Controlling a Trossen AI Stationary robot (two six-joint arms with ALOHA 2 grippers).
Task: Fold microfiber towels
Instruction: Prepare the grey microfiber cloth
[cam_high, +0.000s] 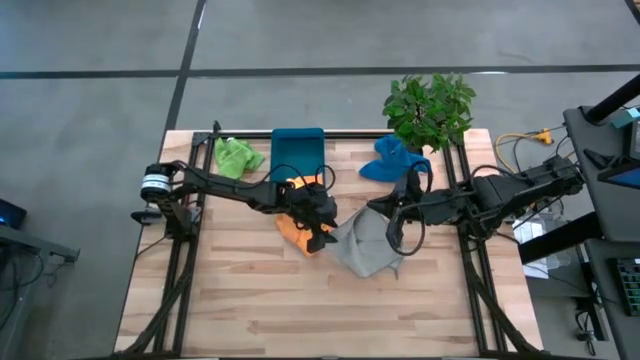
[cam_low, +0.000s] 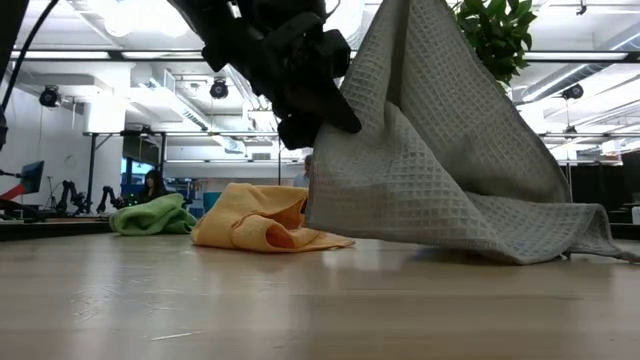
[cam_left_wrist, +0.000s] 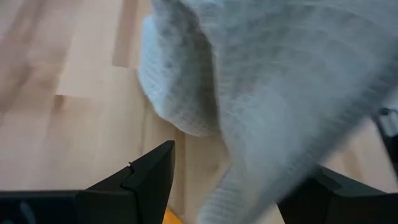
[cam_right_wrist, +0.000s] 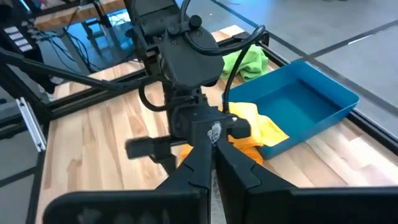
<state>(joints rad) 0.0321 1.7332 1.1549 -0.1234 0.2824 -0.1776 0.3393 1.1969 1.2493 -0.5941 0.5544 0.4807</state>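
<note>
Item: grey towel (cam_high: 365, 248), mid-table, 1 corner lifted, the rest draped onto the wood.

- Right gripper (cam_right_wrist: 211, 144): fingers pressed together, pinching a top corner of the grey towel.
- Left gripper (cam_left_wrist: 227, 186): fingers part open at the towel's near edge; cloth hangs between them, not yet clamped.
- Orange towel (cam_high: 297, 225): crumpled just beside the grey one, under the left arm, touching the tray's near edge.
- Green towel (cam_high: 237, 155): bunched at the back left.
- Blue towel (cam_high: 392, 160): bunched at the back, by the plant (cam_high: 430, 105).

Risks, as judged:
1. The left fingers may shut on a bunched fold instead of 1 corner, giving a crooked fold.
2. The single pinch may slip under the hanging weight.
3. The grey hem may drag the orange towel along.

Containers: 1 teal tray (cam_right_wrist: 323, 93), back centre; its interior appears bare, no towel inside.
</note>
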